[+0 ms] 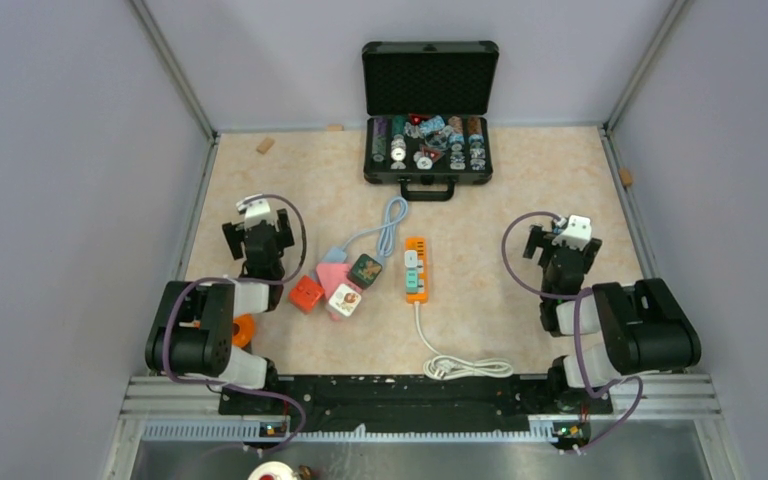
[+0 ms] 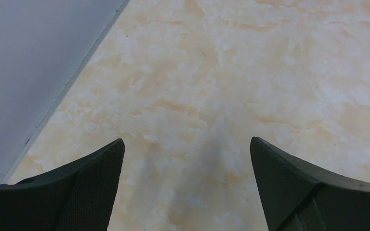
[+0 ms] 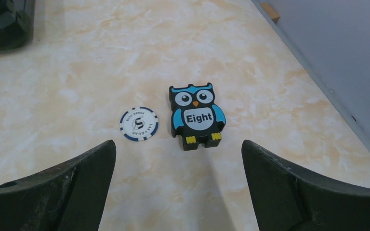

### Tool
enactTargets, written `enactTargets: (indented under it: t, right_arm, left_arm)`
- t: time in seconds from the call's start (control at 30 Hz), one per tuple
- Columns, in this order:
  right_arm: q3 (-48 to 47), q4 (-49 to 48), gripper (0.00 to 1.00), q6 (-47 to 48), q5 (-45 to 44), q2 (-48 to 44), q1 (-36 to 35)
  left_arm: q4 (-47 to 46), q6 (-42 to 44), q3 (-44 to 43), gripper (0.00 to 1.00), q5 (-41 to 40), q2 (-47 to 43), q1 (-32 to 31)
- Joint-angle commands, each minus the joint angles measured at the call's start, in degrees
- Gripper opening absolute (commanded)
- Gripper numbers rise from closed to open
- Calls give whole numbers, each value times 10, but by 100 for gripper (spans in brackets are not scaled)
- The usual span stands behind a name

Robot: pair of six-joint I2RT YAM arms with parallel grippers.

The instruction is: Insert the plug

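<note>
- Left claw (image 2: 187, 144) spread wide, holding nothing.
- Right claw (image 3: 178, 144) spread wide, holding nothing; black-and-blue owl-shaped block (image 3: 196, 115) just ahead of it.
- Orange plastic power strip (image 1: 416, 268) between both claws.

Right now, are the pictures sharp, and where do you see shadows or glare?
Top external: even soft light, no glare. Left wrist: table sharp, a faint grey shadow by the open left claw. Right wrist: owl piece and poker chip in focus, their print readable; a soft shadow near the open right claw.

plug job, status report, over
Left gripper open, empty. Right gripper open, owl ahead. Plugs sit on strip, untouched. Nothing between them.
</note>
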State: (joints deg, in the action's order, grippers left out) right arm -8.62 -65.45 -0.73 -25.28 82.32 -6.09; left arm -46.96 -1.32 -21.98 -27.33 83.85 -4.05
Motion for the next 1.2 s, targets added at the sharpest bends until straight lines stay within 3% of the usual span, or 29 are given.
enactTargets:
  t: [0.0, 0.07, 0.37, 0.47, 0.53, 0.6, 0.97, 1.17]
  right_arm:
    - [-10, -67, 99, 1, 93, 14, 12]
    - [-19, -36, 99, -3, 101, 7, 13]
    - [-15, -56, 99, -3, 96, 14, 14]
    - [-15, -55, 99, -4, 96, 13, 14]
    - [-15, -55, 99, -3, 96, 13, 14]
    - [-15, -56, 99, -4, 96, 13, 14]
    - [-15, -55, 99, -3, 96, 13, 14]
    - [-16, -56, 99, -3, 96, 13, 13]
  left_arm:
    - [-72, -3, 16, 99, 55, -19, 4]
    - [-86, 0, 23, 99, 60, -19, 5]
    - [-133, -4, 54, 99, 60, -28, 6]
    - [-122, -16, 44, 99, 120, -6, 30]
    - [-170, -4, 57, 99, 138, 9, 36]
    - [-167, 8, 59, 98, 177, 6, 35]
    - [-179, 4, 78, 99, 167, -13, 35]
    - [-116, -12, 39, 99, 166, -2, 37]
